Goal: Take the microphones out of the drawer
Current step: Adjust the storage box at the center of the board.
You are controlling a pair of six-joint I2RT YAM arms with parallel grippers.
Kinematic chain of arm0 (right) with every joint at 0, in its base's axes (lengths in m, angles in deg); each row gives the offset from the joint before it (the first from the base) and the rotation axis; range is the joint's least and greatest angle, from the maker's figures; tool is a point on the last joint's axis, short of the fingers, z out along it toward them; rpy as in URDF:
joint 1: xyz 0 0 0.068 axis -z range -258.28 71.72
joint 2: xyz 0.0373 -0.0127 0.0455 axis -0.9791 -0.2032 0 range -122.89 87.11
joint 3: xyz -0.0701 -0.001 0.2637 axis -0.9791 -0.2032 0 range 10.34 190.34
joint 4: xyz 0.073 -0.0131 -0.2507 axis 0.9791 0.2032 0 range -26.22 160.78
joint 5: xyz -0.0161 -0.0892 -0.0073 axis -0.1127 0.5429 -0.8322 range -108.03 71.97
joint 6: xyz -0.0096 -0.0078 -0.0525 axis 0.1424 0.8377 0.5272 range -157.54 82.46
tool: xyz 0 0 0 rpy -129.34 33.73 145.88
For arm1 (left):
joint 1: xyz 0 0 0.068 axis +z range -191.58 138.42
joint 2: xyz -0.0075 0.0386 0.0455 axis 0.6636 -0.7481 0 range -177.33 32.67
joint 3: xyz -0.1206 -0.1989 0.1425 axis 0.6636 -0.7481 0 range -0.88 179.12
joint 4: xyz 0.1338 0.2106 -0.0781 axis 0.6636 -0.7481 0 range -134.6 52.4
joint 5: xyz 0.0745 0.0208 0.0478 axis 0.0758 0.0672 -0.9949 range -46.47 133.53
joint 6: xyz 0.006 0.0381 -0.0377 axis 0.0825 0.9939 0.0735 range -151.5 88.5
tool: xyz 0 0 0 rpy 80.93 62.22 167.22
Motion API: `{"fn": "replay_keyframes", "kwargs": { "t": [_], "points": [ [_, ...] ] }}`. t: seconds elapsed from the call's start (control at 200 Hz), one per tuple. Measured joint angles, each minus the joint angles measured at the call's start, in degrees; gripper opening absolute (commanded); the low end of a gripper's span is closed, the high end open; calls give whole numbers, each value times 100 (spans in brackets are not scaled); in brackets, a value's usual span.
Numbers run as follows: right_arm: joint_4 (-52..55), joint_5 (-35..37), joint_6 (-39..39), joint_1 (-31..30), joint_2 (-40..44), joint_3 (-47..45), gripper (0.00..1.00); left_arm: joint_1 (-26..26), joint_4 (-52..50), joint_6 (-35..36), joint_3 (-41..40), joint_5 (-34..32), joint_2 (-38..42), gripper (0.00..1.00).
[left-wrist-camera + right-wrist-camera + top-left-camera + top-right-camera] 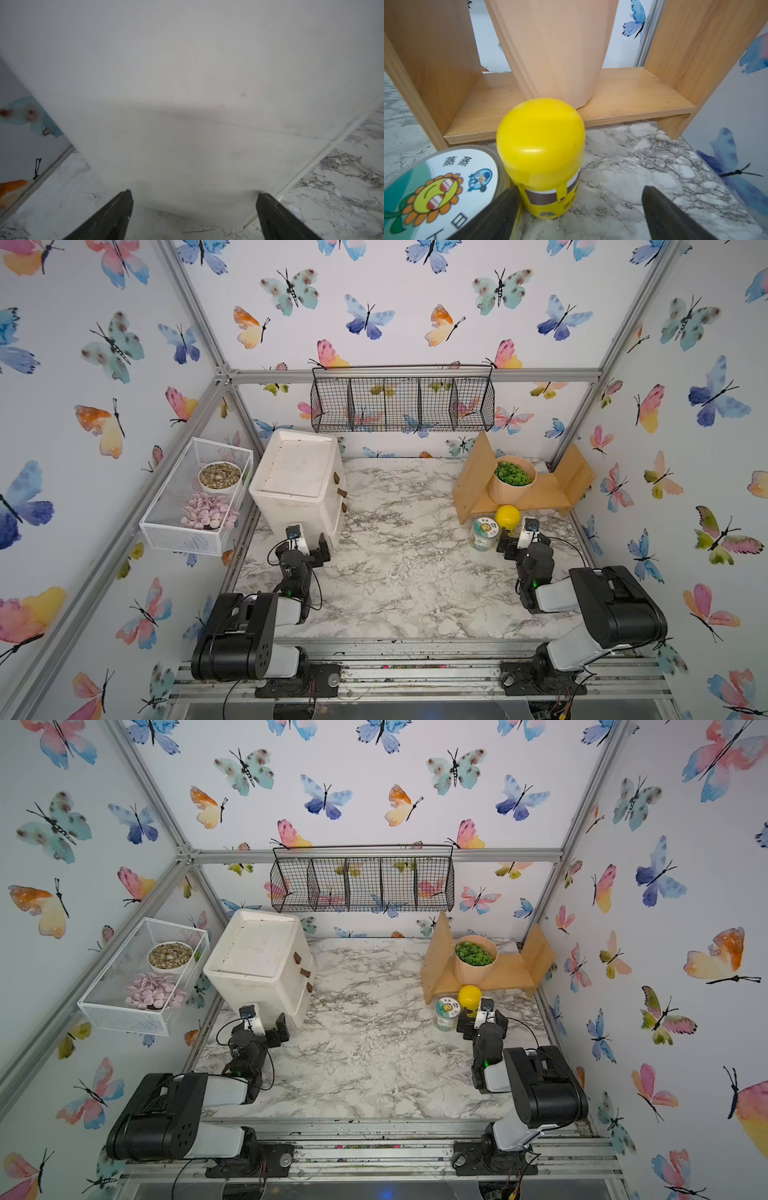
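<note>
We see nothing done yet: left gripper [194,192] and right gripper [581,189] both spread, empty; white drawer unit [299,481] just ahead of the left, drawers [338,499] shut, microphone hidden.

"蒸蒸" on jar lid [440,193]

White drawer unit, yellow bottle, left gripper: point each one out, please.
White drawer unit [299,472], in a top view, on its flat top.
Yellow bottle [540,133], right wrist view, on its domed cap.
Left gripper [194,192], left wrist view, midway between its open fingertips.
</note>
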Motion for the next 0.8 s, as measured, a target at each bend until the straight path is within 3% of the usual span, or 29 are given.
{"fn": "replay_keyframes", "kwargs": {
  "t": [0.796],
  "points": [
    [0,-42,-2,35,0,0,98,-4,-15,-11,4,-63,11,98]
  ]
}}
